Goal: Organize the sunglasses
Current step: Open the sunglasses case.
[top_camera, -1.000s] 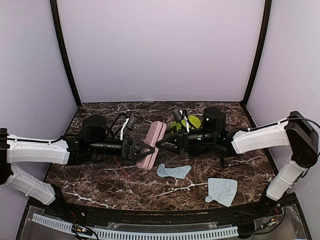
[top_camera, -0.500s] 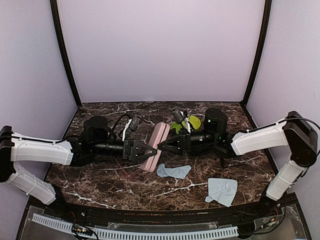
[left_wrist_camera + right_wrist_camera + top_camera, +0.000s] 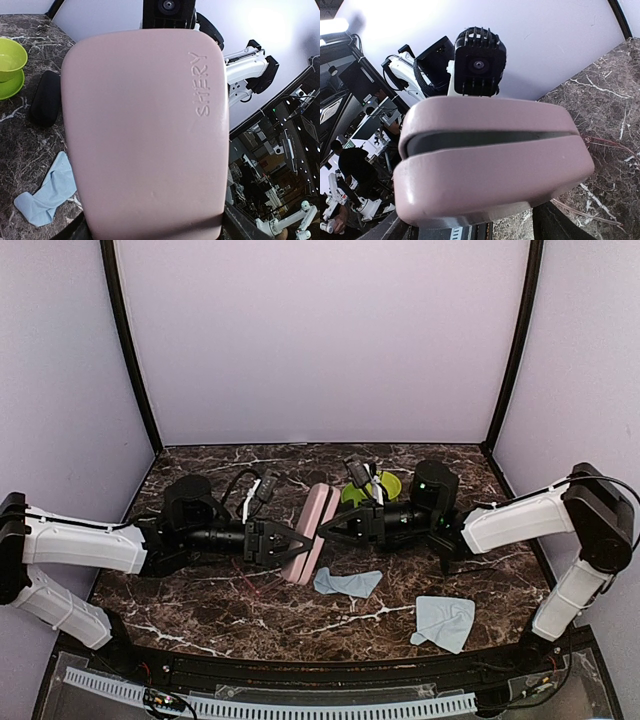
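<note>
From above, our left gripper (image 3: 291, 543) and right gripper (image 3: 328, 531) clamp the case (image 3: 316, 508) from opposite sides. Left wrist: the case's flat face fills the gap between our fingers. Right wrist: its seam gapes slightly; red glasses (image 3: 607, 144) lie just beside it.

Since a second ago I've eased the left claw (image 3: 290, 540) rightward. The pink case (image 3: 312, 525), pinched between it and the right claw (image 3: 326, 531), now stands steeper, leaving the green bowl (image 3: 388, 483) about as visible as before.
</note>
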You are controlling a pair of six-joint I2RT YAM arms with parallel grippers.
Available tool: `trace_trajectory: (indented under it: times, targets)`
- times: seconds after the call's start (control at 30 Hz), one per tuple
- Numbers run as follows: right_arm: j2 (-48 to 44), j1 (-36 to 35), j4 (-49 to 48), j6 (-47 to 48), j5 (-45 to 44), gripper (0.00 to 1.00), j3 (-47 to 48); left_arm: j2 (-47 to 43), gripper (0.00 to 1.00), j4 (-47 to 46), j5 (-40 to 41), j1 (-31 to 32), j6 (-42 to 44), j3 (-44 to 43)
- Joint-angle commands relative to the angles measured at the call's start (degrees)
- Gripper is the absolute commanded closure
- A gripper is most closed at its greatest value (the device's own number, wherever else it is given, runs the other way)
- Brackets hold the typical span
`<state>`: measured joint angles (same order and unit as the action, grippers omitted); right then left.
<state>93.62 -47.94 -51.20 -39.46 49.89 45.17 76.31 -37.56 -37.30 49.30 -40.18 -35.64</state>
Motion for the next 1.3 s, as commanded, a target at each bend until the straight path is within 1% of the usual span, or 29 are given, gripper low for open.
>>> trace_trajectory:
  times: [0.0, 0.1, 0.2, 0.23, 0.27, 0.37, 0.43, 0.5, 0.53, 0.57, 0.6, 0.7, 0.8, 0.87, 0.93, 1.03, 1.07, 1.1, 1.17, 1.23, 1.27]
  targets:
    - [0.46, 0.61, -5.37, -0.31, 0.51, 0.54, -0.2, -0.11, 1.0, -1.98, -0.76, 0.27, -1.38, 0.61]
    - [0.26, 1.05, -4.46, 0.18, 0.53, 0.68, -0.29, -0.2, 0.93, -1.63, -0.15, 0.23, -1.58, 0.78]
    - [-0.25, 1.37, -1.24, 2.43, 0.58, 0.92, -0.08, -0.13, 0.9, -1.65, -0.09, 0.2, -2.08, 0.83]
    - [-0.49, 1.44, -0.48, 3.2, 0.46, 0.98, -0.08, 0.01, 0.9, -2.01, -0.17, 0.22, -2.28, 0.94]
    - [-0.76, 1.44, -0.13, 3.73, 0.41, 1.0, -0.16, 0.06, 0.89, -2.2, -0.11, 0.19, -2.64, 1.07]
    - [-1.02, 1.4, 1.1, 4.61, 0.23, 1.0, 0.02, 0.15, 0.81, -1.02, 1.35, 0.18, -3.14, 1.02]
    - [-1.11, 1.41, 1.92, 4.54, -0.28, 1.0, 0.42, 0.0, 0.72, 1.28, 3.21, 0.18, -2.52, 0.54]
    - [-1.3, 1.4, 2.61, 3.98, -1.85, 1.0, 0.53, -0.24, 0.59, 4.75, 5.06, 0.25, -1.26, -0.41]
    - [-1.33, 1.38, 2.98, 3.69, -2.67, 1.0, 0.61, -0.23, 0.48, 6.17, 5.79, 0.26, -0.76, -0.95]
    - [-1.42, 1.42, 3.17, 3.25, -3.44, 1.0, 0.69, -0.14, 0.4, 7.17, 6.24, 0.27, -0.3, -1.29]
    - [-1.37, 1.43, 3.0, 2.6, -4.1, 1.0, 0.65, 0.01, 0.35, 7.58, 6.57, 0.27, 0.01, -1.48]
    - [-1.65, 1.37, 1.57, 0.58, -5.91, 1.0, 0.28, 0.3, 0.26, 7.48, 7.06, 0.34, 0.35, -1.33]
    - [-1.75, 1.43, 1.36, -0.3, -6.98, 1.0, 0.15, 0.24, 0.22, 6.6, 7.23, 0.36, 0.35, -0.77]
    - [-1.68, 1.33, 1.34, -0.72, -7.4, 1.0, 0.14, 0.17, 0.24, 6.64, 7.71, 0.36, 0.84, -0.83]
    - [-1.28, 1.23, 1.24, -1.0, -7.08, 1.0, 0.18, 0.15, 0.33, 6.43, 8.12, 0.45, 1.13, -0.84]
    - [-1.11, 1.31, 0.23, -1.76, -6.66, 1.0, -0.41, 0.22, 0.5, 6.38, 8.36, 0.36, 1.29, -1.06]
    - [-1.29, 1.4, 0.03, -1.62, -6.63, 0.95, -0.64, 0.19, 0.56, 6.26, 8.3, 0.36, 1.41, -1.02]
    - [-1.53, 1.5, 0.76, -1.26, -6.83, 0.86, -0.9, 0.19, 0.65, 6.01, 8.25, 0.36, 1.41, -0.9]
    - [-1.86, 1.97, 2.62, 0.44, -7.11, 0.71, -1.24, -0.05, 0.79, 5.57, 8.11, 0.36, 1.27, -0.56]
    - [-1.89, 2.44, 4.8, 2.21, -7.39, 0.56, -1.45, -0.64, 0.9, 5.6, 8.11, 0.36, 1.33, -0.41]
    - [-3.8, 2.7, 5.64, 3.06, -7.54, 0.51, -1.76, -0.84, 0.93, 5.75, 8.06, 0.36, 1.47, -0.4]
